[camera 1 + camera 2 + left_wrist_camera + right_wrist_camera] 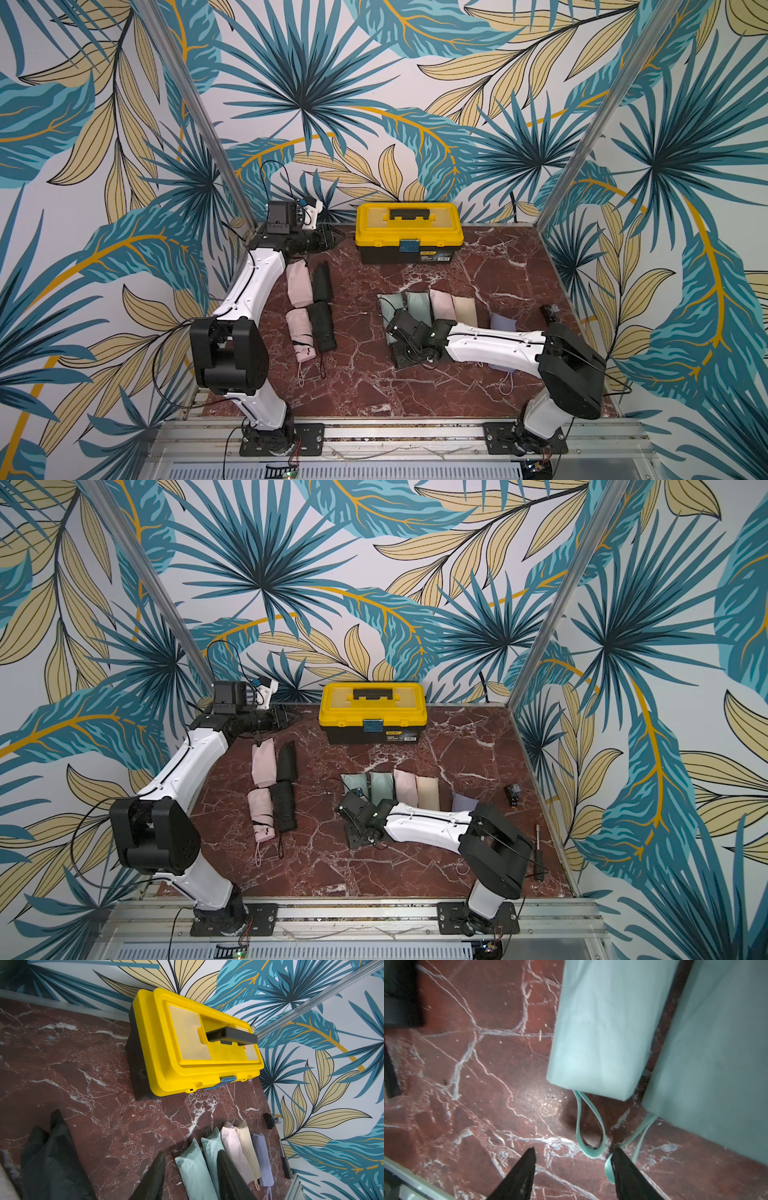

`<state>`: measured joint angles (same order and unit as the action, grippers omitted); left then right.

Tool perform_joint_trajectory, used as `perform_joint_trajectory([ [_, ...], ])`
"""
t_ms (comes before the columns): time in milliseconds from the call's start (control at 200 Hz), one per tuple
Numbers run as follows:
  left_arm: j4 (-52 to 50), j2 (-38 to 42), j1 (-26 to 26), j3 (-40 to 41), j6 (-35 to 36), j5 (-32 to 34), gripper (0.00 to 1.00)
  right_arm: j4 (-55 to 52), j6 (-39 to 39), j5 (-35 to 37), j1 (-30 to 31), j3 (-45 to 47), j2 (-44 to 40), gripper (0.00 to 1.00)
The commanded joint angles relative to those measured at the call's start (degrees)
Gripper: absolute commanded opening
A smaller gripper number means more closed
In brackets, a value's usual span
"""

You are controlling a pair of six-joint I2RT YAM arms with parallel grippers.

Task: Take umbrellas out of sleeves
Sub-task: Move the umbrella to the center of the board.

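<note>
Right hand (573,1149) hovered open at wrist loop (578,1118), mint sleeve (602,1028) 6 o'clock end, probably to pull; left hand (191,1152) open, empty, tabletop (415,395) 11 o'clock.

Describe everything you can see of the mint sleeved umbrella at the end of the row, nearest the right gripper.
The end mint umbrella is fully inside its sleeve: a smooth, pale mint fabric pack, softly blocky, lying flat on the marble table. A flat mint wrist loop trails from its end onto the table, ending between the tips of the open right gripper; nothing grips it. The second mint umbrella lies alongside, a thin gap between.
</note>
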<state>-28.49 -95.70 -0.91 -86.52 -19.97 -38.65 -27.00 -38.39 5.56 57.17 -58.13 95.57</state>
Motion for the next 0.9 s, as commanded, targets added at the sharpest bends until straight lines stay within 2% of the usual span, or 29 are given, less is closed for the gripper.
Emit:
perform_joint_trajectory([
  [0,0.64,0.27,0.54,-2.07,0.20,-1.34,0.42,-0.15,-0.94,0.79,0.31,1.08,-0.84,0.60],
  [406,0.63,0.29,0.75,-2.17,0.63,-1.04,0.42,-2.70,1.08,5.13,0.40,-2.29,5.06,0.53],
  [776,0.63,0.05,1.35,-2.24,0.46,-1.22,0.42,-1.21,0.40,5.03,0.46,-1.72,7.92,0.38],
  [896,0.63,-0.09,1.57,-2.39,0.42,-1.44,0.42,-2.06,0.50,5.34,0.64,-1.98,8.23,0.36],
])
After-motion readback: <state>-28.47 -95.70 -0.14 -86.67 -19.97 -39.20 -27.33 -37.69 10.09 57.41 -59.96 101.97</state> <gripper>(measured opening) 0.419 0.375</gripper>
